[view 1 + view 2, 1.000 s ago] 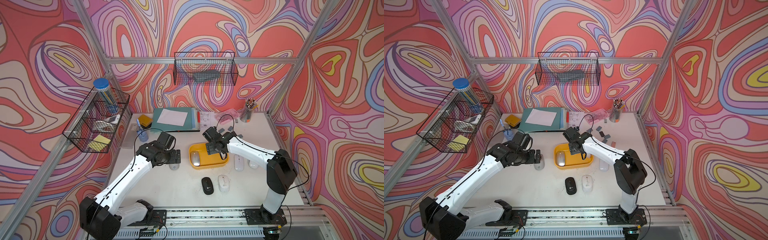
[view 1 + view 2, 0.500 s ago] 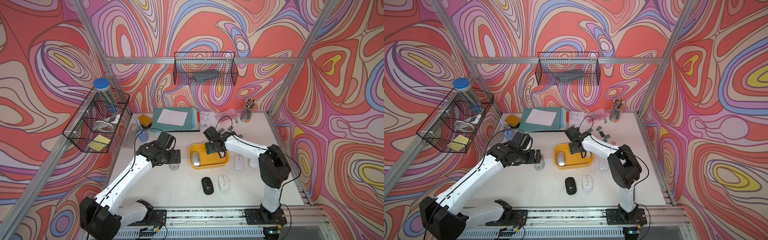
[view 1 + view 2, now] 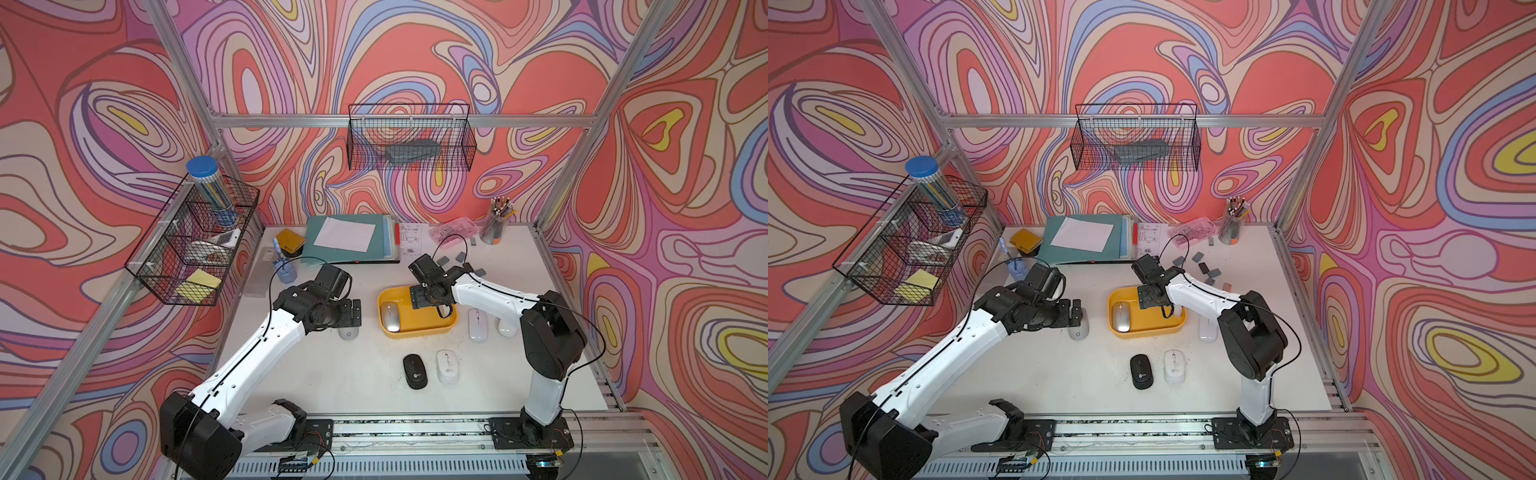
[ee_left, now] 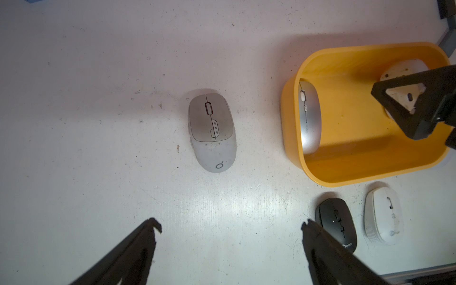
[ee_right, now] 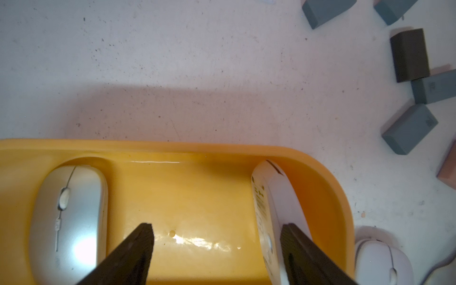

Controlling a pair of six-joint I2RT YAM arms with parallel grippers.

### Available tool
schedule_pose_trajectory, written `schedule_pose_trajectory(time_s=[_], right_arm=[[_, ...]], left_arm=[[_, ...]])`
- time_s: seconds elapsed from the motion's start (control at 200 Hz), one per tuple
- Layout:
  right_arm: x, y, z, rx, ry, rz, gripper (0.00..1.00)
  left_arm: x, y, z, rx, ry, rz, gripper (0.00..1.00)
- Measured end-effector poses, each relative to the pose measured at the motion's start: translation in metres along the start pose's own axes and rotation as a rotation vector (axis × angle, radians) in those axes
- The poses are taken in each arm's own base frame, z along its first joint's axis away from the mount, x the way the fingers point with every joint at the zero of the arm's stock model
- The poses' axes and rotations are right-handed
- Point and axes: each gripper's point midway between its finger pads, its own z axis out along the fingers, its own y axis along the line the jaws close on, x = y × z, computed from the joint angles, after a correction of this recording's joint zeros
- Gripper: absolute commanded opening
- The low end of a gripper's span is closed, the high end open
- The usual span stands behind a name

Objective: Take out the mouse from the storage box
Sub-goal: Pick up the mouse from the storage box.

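Note:
The yellow storage box [image 3: 415, 330] [image 3: 1144, 331] sits mid-table. A silver mouse [image 3: 390, 316] [image 5: 69, 217] lies flat at its left end. A white mouse [image 5: 276, 202] [image 4: 407, 71] stands tilted on its edge against the right end wall. My right gripper [image 5: 217, 227] [image 3: 424, 297] reaches down inside the box, open. One finger rests against the white mouse's outer side, while the other hangs over the bare floor, apart from the mouse. My left gripper [image 4: 230, 222] [image 3: 353, 313] hovers open and holds nothing, over the table by a grey mouse [image 4: 212, 130] left of the box.
A black mouse [image 3: 414, 371] and a white one [image 3: 447, 365] lie in front of the box, with two white mice [image 3: 477, 324] to its right. Grey blocks [image 3: 461, 257] are scattered behind it. A folder [image 3: 345, 239] and a pencil cup [image 3: 494, 224] stand at the back.
My right gripper has sunk a little deeper into the box, and its jaws have narrowed toward the white mouse. The left arm has not moved.

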Motion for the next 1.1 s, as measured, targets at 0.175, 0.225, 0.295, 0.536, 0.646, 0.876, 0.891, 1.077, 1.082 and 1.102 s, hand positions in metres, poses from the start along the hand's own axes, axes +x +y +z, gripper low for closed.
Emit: schedule_pose_trajectory(time_s=[0.175, 0.225, 0.295, 0.536, 0.646, 0.876, 0.891, 1.077, 1.082, 1.102], right_arm=[[0.0, -0.007, 0.0, 0.041, -0.003, -0.004, 0.83], [0.0, -0.009, 0.0, 0.048, -0.005, -0.005, 0.83], [0.0, -0.011, 0.0, 0.06, -0.009, -0.003, 0.83], [0.006, -0.018, 0.005, 0.102, 0.005, -0.01, 0.83], [0.013, -0.021, 0.008, 0.114, 0.023, -0.014, 0.83], [0.024, -0.016, 0.014, 0.079, 0.053, -0.007, 0.81], [0.024, -0.015, 0.014, 0.071, 0.054, -0.005, 0.81], [0.025, 0.006, 0.013, -0.006, 0.054, -0.004, 0.81], [0.026, 0.007, 0.013, -0.008, 0.054, -0.004, 0.81], [0.026, 0.009, 0.012, -0.012, 0.053, -0.007, 0.81]], left_arm=[[0.0, 0.0, 0.0, -0.001, -0.001, 0.0, 0.96], [0.0, 0.0, 0.0, -0.001, -0.001, 0.0, 0.96], [0.0, 0.0, 0.0, -0.001, -0.001, 0.0, 0.96], [0.0, 0.0, 0.0, -0.001, -0.001, 0.0, 0.96], [0.0, 0.0, 0.0, -0.001, -0.001, 0.0, 0.96], [0.0, 0.0, 0.0, -0.002, 0.001, 0.0, 0.96], [0.0, 0.0, 0.0, -0.002, 0.001, 0.0, 0.96], [0.0, 0.0, 0.0, -0.002, 0.001, 0.0, 0.96], [0.0, 0.0, 0.0, -0.002, 0.001, 0.0, 0.96], [0.0, 0.0, 0.0, -0.002, 0.001, 0.0, 0.96]])
